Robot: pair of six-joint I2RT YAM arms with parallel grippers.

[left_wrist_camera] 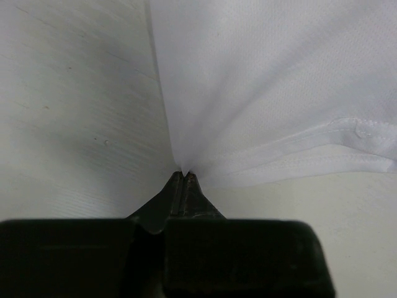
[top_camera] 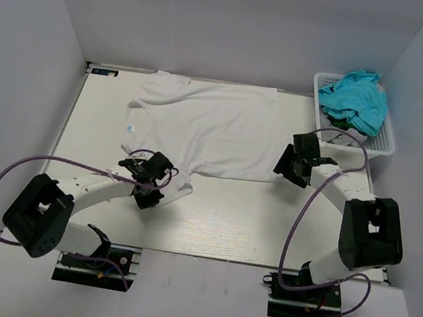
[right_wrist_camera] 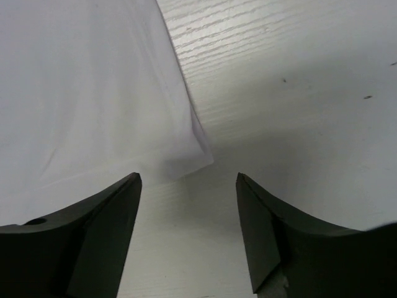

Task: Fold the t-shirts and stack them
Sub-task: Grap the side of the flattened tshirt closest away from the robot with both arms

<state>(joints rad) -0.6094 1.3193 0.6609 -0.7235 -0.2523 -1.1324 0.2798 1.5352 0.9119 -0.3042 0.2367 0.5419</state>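
White cloth covers the far half of the table (top_camera: 225, 225): one t-shirt (top_camera: 208, 130), spread flat, its neck to the left. One basket (top_camera: 391, 143) stands at the far right corner, holding a bundle of teal cloth (top_camera: 358, 97). Of the two grippers, the left gripper (left_wrist_camera: 185, 179) is clamped on the shirt's near edge, the fabric puckering at its tips. The right gripper (right_wrist_camera: 189, 180) stands spread, with the shirt's near right corner just ahead between its fingers.

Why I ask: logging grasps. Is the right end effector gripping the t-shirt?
No, the right end effector stands open, the t-shirt corner lying just ahead of it.
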